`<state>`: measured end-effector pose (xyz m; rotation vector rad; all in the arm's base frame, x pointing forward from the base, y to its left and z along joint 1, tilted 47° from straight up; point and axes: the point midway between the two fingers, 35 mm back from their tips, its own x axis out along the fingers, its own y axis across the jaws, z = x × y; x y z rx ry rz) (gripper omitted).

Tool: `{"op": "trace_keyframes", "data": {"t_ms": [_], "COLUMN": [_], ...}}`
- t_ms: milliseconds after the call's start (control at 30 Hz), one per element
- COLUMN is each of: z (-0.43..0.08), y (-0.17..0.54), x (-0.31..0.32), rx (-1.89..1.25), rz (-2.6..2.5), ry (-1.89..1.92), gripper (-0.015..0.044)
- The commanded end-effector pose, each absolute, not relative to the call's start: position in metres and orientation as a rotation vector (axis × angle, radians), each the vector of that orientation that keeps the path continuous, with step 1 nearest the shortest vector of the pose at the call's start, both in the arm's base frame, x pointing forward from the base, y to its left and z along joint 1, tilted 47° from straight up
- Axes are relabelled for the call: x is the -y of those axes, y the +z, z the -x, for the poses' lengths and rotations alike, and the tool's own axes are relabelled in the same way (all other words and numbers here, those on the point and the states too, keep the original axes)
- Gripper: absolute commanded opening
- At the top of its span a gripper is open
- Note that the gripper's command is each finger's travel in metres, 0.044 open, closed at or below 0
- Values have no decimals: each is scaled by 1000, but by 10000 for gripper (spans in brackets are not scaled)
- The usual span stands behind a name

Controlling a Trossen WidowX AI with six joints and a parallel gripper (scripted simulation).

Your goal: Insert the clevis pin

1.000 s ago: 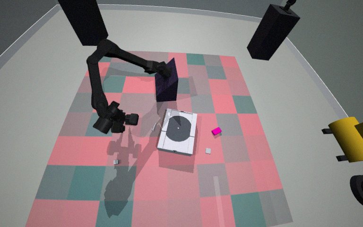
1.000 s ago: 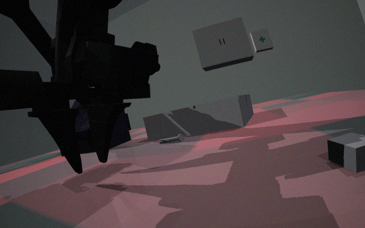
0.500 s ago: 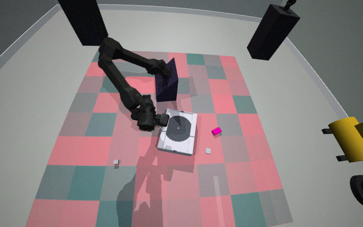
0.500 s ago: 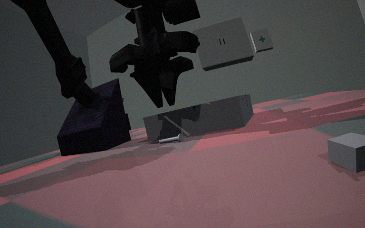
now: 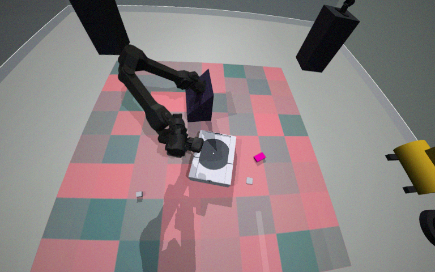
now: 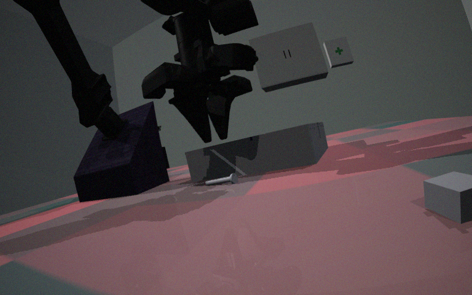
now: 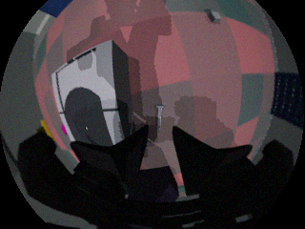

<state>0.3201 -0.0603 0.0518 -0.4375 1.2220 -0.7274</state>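
On the side of the tray (image 5: 221,177) (image 6: 285,149) (image 7: 106,76) facing the desk's (image 5: 147,179) (image 6: 313,225) (image 7: 214,52) left edge in the top view lay the pin (image 6: 219,180) (image 7: 159,114), probably rigid, slippery, best pinched mid-shank. Above, the gripper's (image 5: 194,144) (image 6: 216,140) (image 7: 160,128) fingers stood partly apart, empty.

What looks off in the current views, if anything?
Nothing stands out. Pin on its side beside the tray, a normal start; disc looks flat inside. Gripper open above, empty.
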Motion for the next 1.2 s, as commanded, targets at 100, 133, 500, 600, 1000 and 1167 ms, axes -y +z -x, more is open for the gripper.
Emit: {"op": "trace_keyframes", "data": {"t_ms": [100,133,500,600,1000,1167], "z": [-320,-321,-323,-324,-327,-328], "y": [43,42,29,26,12,8], "x": [70,71,84,88,102,108], "rx": [-1226,-1226,-1226,-1226,-1225,-1225], "rz": [447,447,448,448,449,450], "ry": [-730,-730,-730,-731,-731,-732], "gripper": [160,160,160,160,160,160]}}
